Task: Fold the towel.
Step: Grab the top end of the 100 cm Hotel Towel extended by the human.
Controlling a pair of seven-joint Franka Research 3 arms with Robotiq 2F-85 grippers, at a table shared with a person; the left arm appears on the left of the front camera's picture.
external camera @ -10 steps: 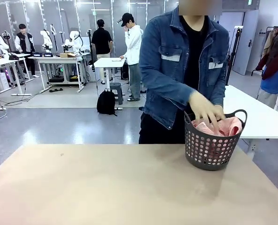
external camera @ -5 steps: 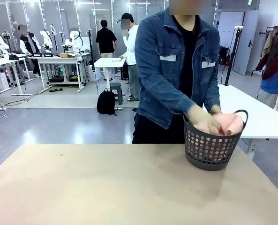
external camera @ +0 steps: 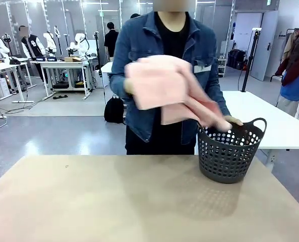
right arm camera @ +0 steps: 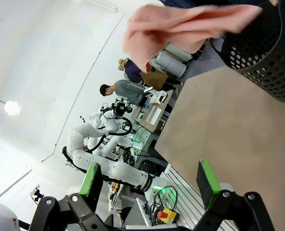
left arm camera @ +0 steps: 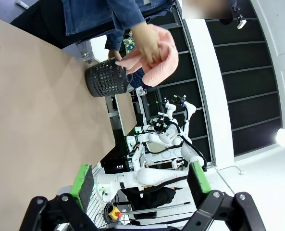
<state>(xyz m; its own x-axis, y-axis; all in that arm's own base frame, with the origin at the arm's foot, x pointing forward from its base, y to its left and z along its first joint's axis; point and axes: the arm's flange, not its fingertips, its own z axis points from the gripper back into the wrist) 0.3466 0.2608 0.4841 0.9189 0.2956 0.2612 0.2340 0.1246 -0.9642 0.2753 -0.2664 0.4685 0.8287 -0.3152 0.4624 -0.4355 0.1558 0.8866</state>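
Currently, towel held clear of table, lower end at basket rim

Towel blurred, weave unreadable; basket cut off at right wrist view's edge.

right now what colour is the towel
Salmon pink; the towel shows best in the front view.
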